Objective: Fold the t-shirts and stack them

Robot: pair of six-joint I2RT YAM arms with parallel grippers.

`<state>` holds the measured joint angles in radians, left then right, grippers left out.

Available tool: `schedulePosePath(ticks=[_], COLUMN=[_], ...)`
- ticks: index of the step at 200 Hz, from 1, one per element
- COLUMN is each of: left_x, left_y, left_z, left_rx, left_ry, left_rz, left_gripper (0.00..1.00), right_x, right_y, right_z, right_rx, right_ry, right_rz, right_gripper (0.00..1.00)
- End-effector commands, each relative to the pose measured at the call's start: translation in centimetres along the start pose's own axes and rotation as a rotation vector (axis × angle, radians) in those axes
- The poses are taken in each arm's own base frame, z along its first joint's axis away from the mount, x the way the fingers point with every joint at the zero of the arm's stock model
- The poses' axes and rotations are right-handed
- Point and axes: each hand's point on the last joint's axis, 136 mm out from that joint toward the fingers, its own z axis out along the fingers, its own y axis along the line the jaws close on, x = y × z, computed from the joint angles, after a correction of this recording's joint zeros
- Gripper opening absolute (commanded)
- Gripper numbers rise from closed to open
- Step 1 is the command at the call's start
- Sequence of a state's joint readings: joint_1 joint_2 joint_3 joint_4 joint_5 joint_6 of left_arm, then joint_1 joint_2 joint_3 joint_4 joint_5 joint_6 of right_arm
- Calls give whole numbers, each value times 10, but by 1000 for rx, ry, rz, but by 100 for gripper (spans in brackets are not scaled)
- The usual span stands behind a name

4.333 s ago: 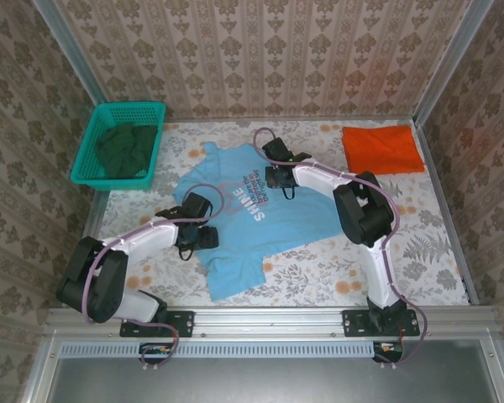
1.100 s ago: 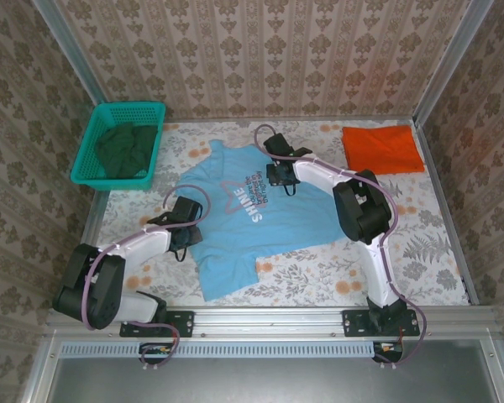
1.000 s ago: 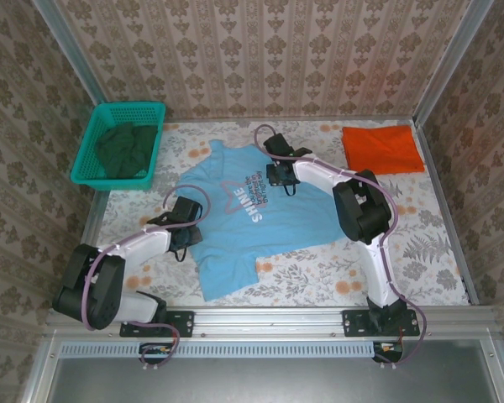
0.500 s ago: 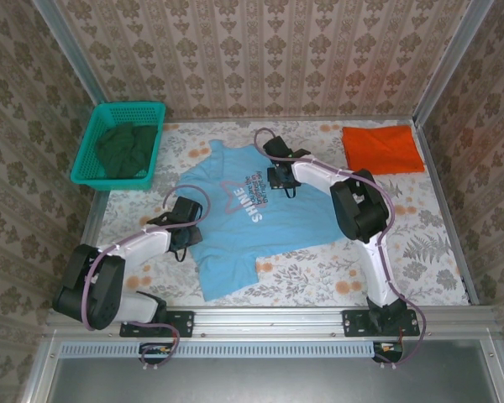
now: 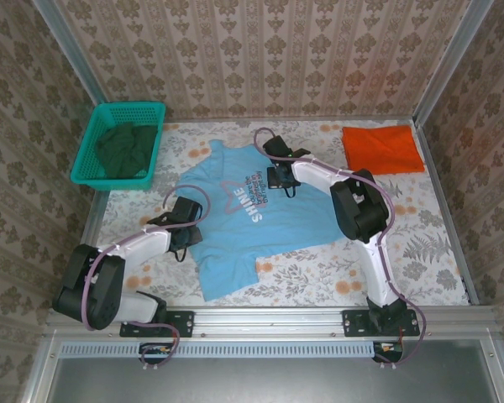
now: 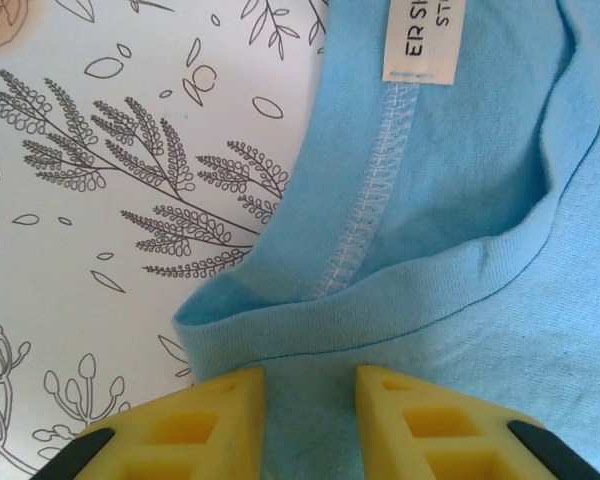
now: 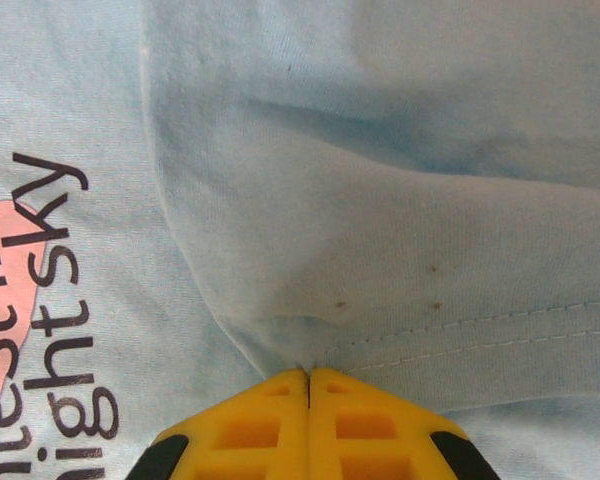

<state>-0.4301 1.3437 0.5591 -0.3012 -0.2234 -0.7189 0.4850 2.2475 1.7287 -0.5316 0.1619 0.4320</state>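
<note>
Tee [image 7: 400, 200] fold, pinched in right claw [image 7: 309, 378]

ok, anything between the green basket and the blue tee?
Nothing. The top view shows bare floral table cover between the basket and the light-blue tee.

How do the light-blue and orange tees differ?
Pose: the light-blue tee lies spread open mid-table; the orange tee is a folded rectangle at the far right corner.
Print: the light-blue tee has lettering; the orange tee is plain.
Handling: the right gripper pinches the light-blue tee and the left gripper sits at its edge; the orange tee is untouched.
Both lie on the table.
</note>
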Motion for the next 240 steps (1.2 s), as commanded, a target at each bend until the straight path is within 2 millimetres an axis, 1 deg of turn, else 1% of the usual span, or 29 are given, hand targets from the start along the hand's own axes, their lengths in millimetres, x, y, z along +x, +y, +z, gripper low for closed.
schedulePosePath(ticks=[1,34,60,83,105,135,138,165,200,230,232,240], left_x=[7,6,5,4,3,3,3,2,1,-1,-1,-3], left_y=[10,12,14,16,17,19,20,22,24,26,27,27], left_z=[1,1,1,0,0,0,0,0,0,-1,-1,-3], left_rx=[-27,-33,-46,-53,-62,-72,-74,-88,-105,-120,-122,-125], left_ry=[8,3,-6,-12,-18,-23,-22,-26,-27,-34,-34,-42], left_rz=[-14,-17,-22,-25,-28,-33,-34,-36,-36,-44,-44,-47], left_gripper=[29,27,25,20,19,16,16,13,7,3,3,2], right_x=[-7,-17,-28,-38,-49,-60,-66,-80,-98,-113,-112,-120], right_y=[-4,-5,-10,-22,-38,-69,-69,-91,-110,-126,-126,-130], right_z=[-17,-37,-53,-63,-69,-66,-67,-58,-47,-34,-30,-28], right_rx=[13,-3,-10,-10,-8,13,5,16,25,38,40,42], right_ry=[-13,-56,-88,-116,-137,-141,-164,-173,-187,-190,-184,-195], right_rz=[-3,-3,-2,15,44,88,94,122,139,156,155,158], right_gripper=[0,0,0,0,0,0,0,0,0,0,0,0])
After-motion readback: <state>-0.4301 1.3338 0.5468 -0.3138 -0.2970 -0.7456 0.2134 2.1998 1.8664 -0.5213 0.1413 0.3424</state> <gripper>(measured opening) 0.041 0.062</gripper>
